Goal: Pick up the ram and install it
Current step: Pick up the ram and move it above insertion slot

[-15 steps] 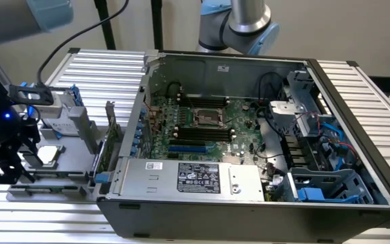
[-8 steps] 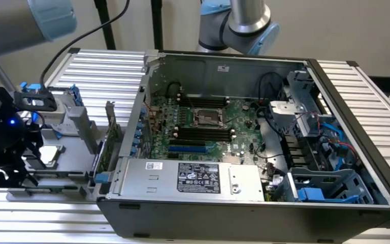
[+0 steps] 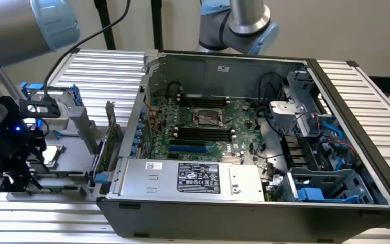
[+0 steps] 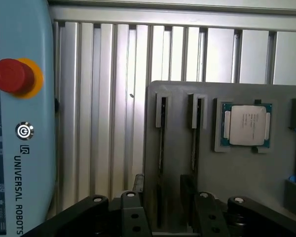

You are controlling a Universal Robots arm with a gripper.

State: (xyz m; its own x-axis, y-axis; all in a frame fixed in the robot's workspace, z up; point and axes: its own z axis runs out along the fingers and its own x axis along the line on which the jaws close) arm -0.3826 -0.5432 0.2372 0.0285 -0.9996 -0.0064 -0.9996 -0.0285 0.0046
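Gripper (image 4: 163, 186) at the pick-up step, ram (image 4: 161, 143) not yet lifted.
Stands spread wide, fingers (image 4: 188, 185) either side of the ram, which sits edge-up in a slot of the grey holder (image 4: 237, 173) directly ahead; cannot tell whether touching. Seems to call for an even squeeze on both faces and a straight pull, with the motherboard slots (image 3: 202, 133) well off to one side, inside the open case (image 3: 249, 66).

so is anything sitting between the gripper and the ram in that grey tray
Nothing visible does. In the wrist view the gripper is close up to the ram, which stands on edge in the grey tray. The jaws are open to either side of it, with no other part between.
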